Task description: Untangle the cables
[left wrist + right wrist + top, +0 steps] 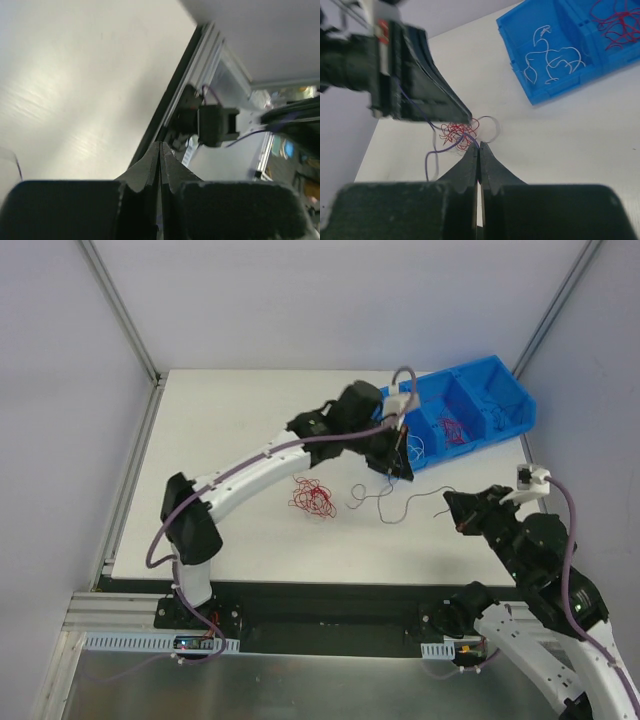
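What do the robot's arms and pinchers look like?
The left arm and right arm are white links with chunky black joints, a thick purple cable running along each. The left gripper and right gripper each have two black wedge fingers tapering to a point.

In the top view the left pincer [403,472] is covering the near corner of the blue bin [500,390], and whether anything is sitting between its tips is too small to tell. The right arm [560,630] is running off the bottom edge. From the right wrist, the left pincer is hiding part of the red tangle [457,131] (the bin is getting cut by the frame there).
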Action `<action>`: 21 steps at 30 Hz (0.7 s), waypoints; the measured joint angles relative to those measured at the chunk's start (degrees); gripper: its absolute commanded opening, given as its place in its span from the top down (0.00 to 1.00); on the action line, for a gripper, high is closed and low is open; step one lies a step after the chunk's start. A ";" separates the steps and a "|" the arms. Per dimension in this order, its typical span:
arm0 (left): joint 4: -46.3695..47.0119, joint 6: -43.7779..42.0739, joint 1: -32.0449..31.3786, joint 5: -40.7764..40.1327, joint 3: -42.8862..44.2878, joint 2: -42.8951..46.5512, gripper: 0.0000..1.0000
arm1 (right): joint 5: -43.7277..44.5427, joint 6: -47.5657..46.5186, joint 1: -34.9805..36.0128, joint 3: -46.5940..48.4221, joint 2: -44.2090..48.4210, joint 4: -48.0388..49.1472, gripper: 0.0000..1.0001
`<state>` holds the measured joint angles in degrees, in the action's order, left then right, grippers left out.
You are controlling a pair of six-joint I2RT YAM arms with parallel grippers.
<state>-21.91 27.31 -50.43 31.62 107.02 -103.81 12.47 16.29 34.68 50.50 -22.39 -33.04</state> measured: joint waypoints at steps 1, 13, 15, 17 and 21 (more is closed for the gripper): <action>-0.52 0.55 -1.20 0.00 -1.88 -2.12 0.96 | 1.38 0.68 0.00 -0.44 2.14 -1.11 1.00; -0.31 2.36 -2.21 -0.57 -14.03 -6.58 0.24 | 16.90 6.23 0.00 -6.64 6.23 -11.04 1.00; -0.79 1.38 -1.92 -1.38 -17.51 -5.11 0.22 | 20.33 6.16 -0.02 -5.29 3.13 -11.98 1.00; -1.46 0.13 -1.57 -2.62 -21.24 -3.10 0.23 | 22.64 5.79 -0.07 -2.97 -0.76 -12.61 1.00; -3.41 -1.38 -0.83 -4.92 -25.29 -0.11 0.21 | 23.26 1.97 -0.11 3.08 -7.58 -9.70 1.00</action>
<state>-25.32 25.93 -51.27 26.70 81.73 -103.92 35.73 18.26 34.57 53.58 -29.98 -42.74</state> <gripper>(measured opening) 0.775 0.009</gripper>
